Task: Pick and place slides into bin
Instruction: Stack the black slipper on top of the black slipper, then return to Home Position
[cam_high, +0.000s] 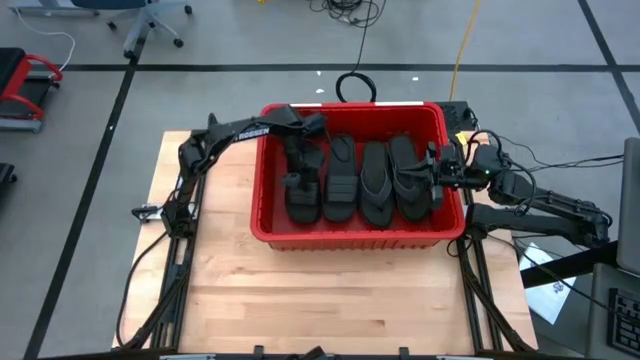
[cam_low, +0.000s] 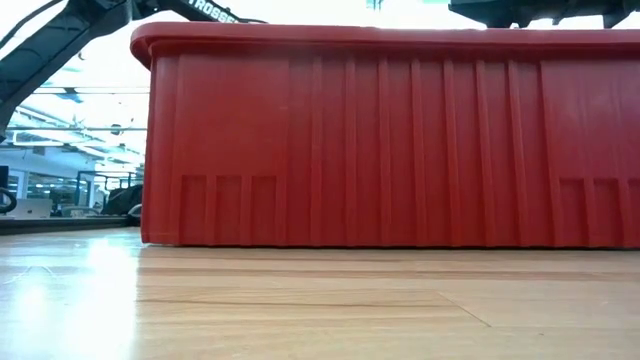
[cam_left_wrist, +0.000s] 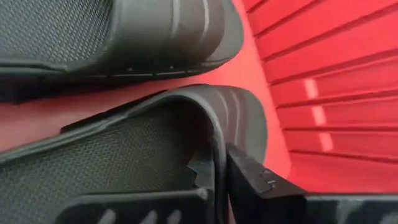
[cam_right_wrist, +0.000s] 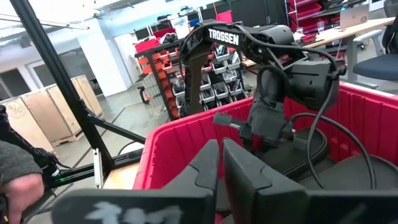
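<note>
Fingers of the left gripper pinch the rim of one slide, with rubber sandwiched between the pads; we judge this a narrow, holding grasp. In the high view the left gripper sits inside the bin, at the left centre of the frame, over the leftmost slide.

Step in hand, as we judge it: placing this slide into the bin. To do it well, we lower until the sole lies flat on the red floor, open the fingers fully, then retract straight up so the pads do not drag the rim. We keep clear of the neighbouring slide, which lies just beside the held one.

The right gripper sits at the bin's right wall, at the right centre of the frame. Its fingers stand close together with nothing visible between them.

Orientation: four slides lie abreast in the bin, touching or nearly so. Each long axis runs from the top of the frame to the bottom in the high view, parallel to the bin's short walls. The toes of the two left slides point to the bottom of the frame. No slides show on the table.
</note>
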